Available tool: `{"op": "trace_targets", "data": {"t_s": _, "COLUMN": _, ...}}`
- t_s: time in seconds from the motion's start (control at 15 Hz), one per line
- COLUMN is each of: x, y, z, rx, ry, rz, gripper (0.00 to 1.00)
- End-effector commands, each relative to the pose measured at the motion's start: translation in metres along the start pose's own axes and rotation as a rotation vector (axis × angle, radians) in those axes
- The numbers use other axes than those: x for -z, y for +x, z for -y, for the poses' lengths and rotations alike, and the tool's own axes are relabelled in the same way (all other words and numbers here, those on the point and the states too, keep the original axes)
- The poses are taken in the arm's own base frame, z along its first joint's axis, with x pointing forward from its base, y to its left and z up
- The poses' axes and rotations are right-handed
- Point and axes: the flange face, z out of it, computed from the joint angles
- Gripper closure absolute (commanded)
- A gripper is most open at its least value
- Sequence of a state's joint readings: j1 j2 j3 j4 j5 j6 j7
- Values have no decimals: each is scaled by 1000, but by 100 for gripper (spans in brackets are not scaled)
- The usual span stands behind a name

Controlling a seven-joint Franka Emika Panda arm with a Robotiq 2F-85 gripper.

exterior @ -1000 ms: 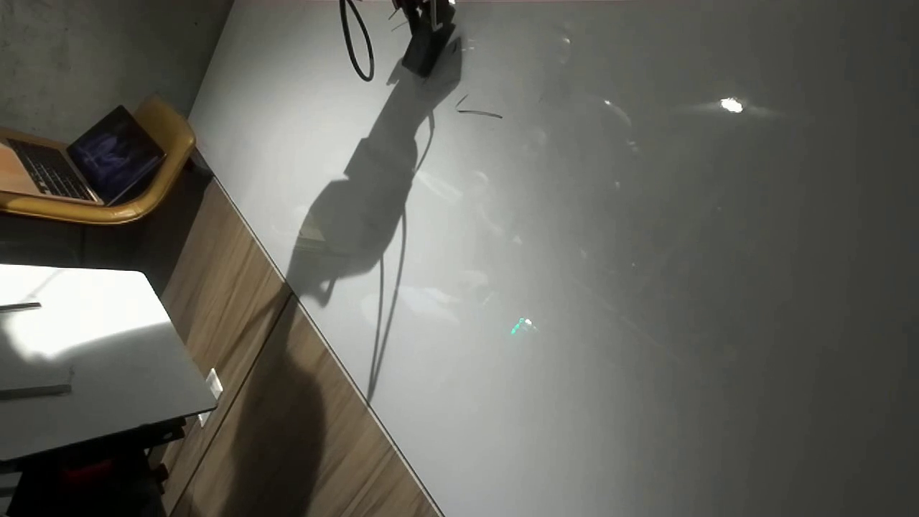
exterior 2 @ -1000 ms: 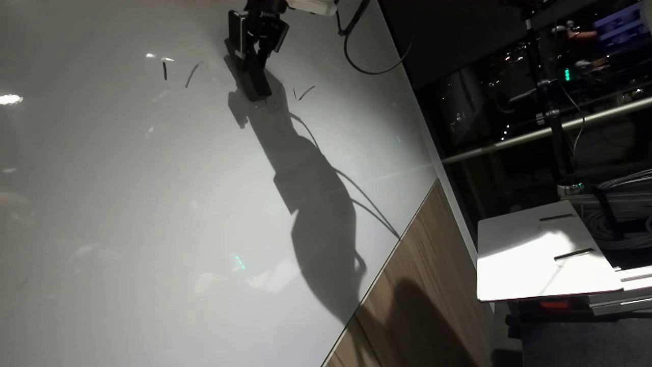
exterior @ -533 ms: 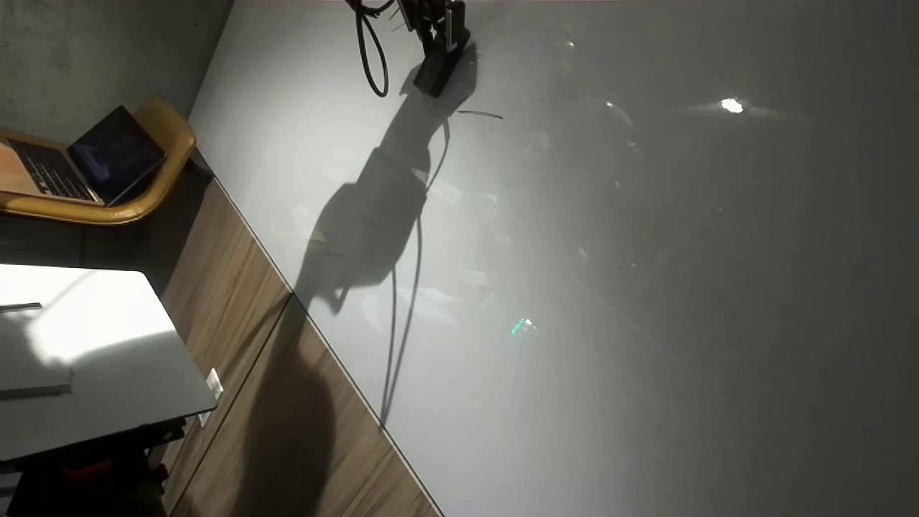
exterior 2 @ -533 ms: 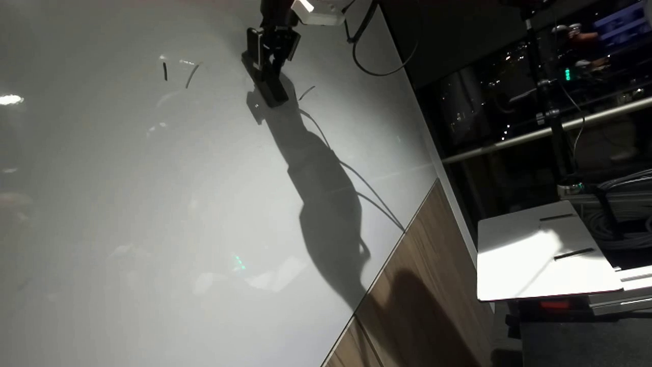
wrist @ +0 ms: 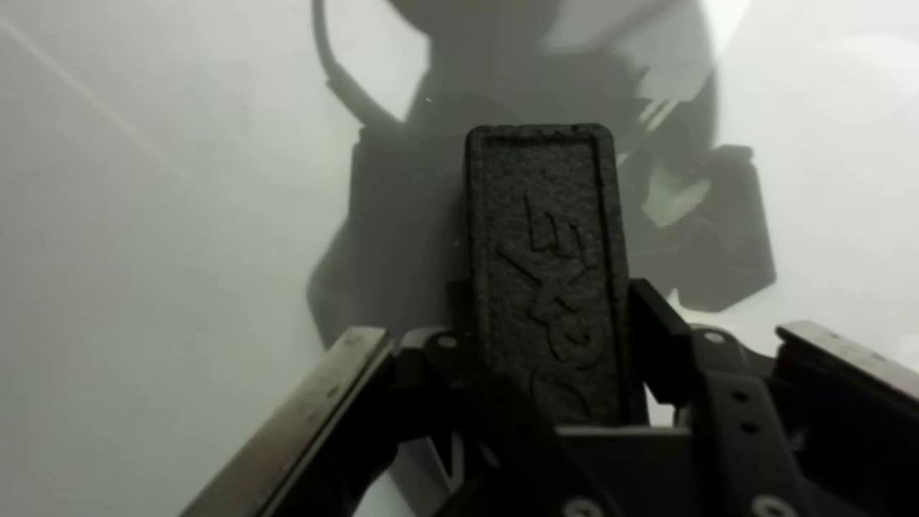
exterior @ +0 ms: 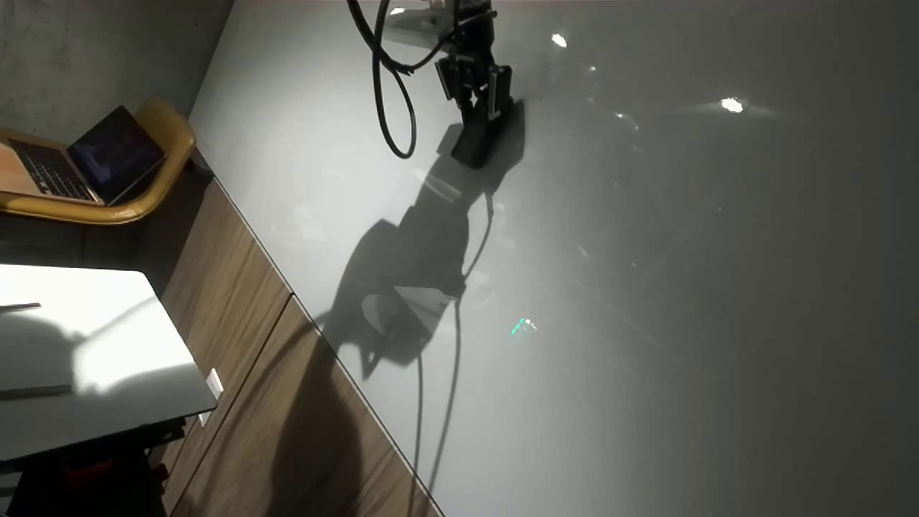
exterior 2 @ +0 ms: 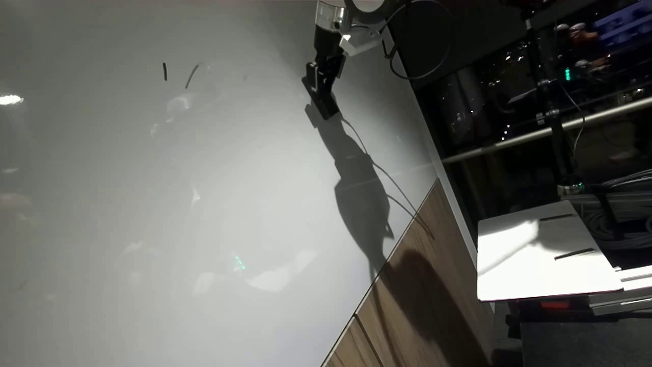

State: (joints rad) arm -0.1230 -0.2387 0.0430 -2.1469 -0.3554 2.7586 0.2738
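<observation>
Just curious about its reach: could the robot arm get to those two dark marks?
Probably yes: in an exterior view, nothing stands between the black block in its jaws and those marks.

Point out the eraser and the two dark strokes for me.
Eraser (wrist: 549, 276): wrist view, on its lettered face.
Shorter stroke (exterior 2: 165, 71): an exterior view, on its middle.
Longer stroke (exterior 2: 191, 76): an exterior view, on its middle.

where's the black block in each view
In an exterior view: black block, upper middle, shadow running down-left.
In an exterior view: black block, upper middle, shadow down-right.
In the wrist view: black block, right of centre, in the pincer.
Shared landmark: that shadow, in all three.
</observation>
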Motion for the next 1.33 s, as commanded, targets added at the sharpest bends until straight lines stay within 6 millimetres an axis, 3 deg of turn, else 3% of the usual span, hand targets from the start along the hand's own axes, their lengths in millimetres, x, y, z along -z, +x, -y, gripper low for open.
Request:
{"op": "trace_targets", "data": {"t_s": 0.0, "x": -44, "y": 1, "z": -53, "rx": -17, "ry": -53, "rz": -3, "gripper": 71}}
{"op": "trace_targets", "data": {"t_s": 0.13, "x": -42, "y": -6, "z": -48, "rx": -20, "ry": -48, "rz": 15, "gripper": 71}}
{"op": "trace_targets", "data": {"t_s": 0.47, "x": 15, "y": -28, "z": 37, "rx": 25, "ry": 51, "rz": 10, "gripper": 71}}
{"op": "trace_targets", "data": {"t_s": 0.87, "x": 72, "y": -15, "z": 145, "rx": 109, "ry": 192, "rz": -51, "gripper": 71}}
{"op": "trace_targets", "data": {"t_s": 1.13, "x": 110, "y": -3, "z": 194, "rx": 164, "ry": 264, "rz": -100, "gripper": 71}}
{"op": "trace_targets", "data": {"t_s": 1.27, "x": 121, "y": 5, "z": 208, "rx": 191, "ry": 286, "rz": -122, "gripper": 71}}
